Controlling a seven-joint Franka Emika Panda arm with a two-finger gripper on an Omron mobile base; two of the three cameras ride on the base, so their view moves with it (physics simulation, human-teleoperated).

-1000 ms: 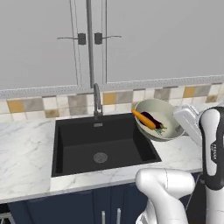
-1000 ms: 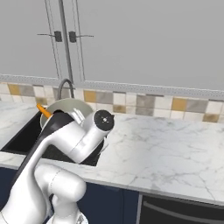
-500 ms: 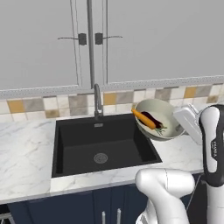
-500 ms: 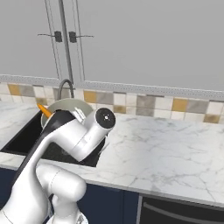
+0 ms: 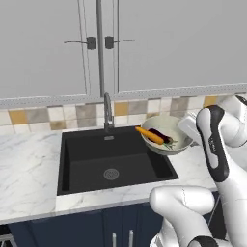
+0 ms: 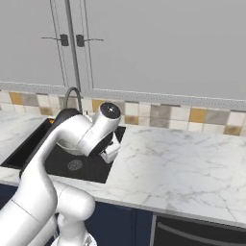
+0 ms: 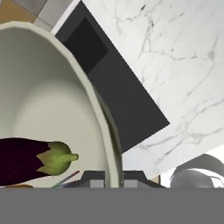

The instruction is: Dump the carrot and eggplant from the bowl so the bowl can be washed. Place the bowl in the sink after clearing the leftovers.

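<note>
The cream bowl [image 5: 170, 126] hangs tilted in the air over the right edge of the black sink [image 5: 113, 161]. My gripper [image 5: 186, 137] is shut on its right rim. The orange carrot [image 5: 149, 135] and the dark purple eggplant [image 5: 162, 134] lie inside it, the carrot's tip poking over the left rim. In the hand view the bowl's rim [image 7: 98, 109] runs up between the fingers of my gripper [image 7: 114, 179]. The eggplant [image 7: 26, 159] rests low in the bowl there, green cap toward the rim. Part of the sink [image 7: 118, 100] lies below the rim.
A grey gooseneck faucet [image 5: 107, 112] stands behind the basin, whose drain [image 5: 111, 173] sits mid-floor. White marble counter [image 6: 192, 163] runs to the right of the sink and also on the left [image 5: 26, 164]. Grey cabinets [image 5: 96, 48] hang above a tiled backsplash.
The bowl has shifted a little to the left, further over the sink, with the carrot and eggplant still inside. The arm's elbow has risen slightly.
</note>
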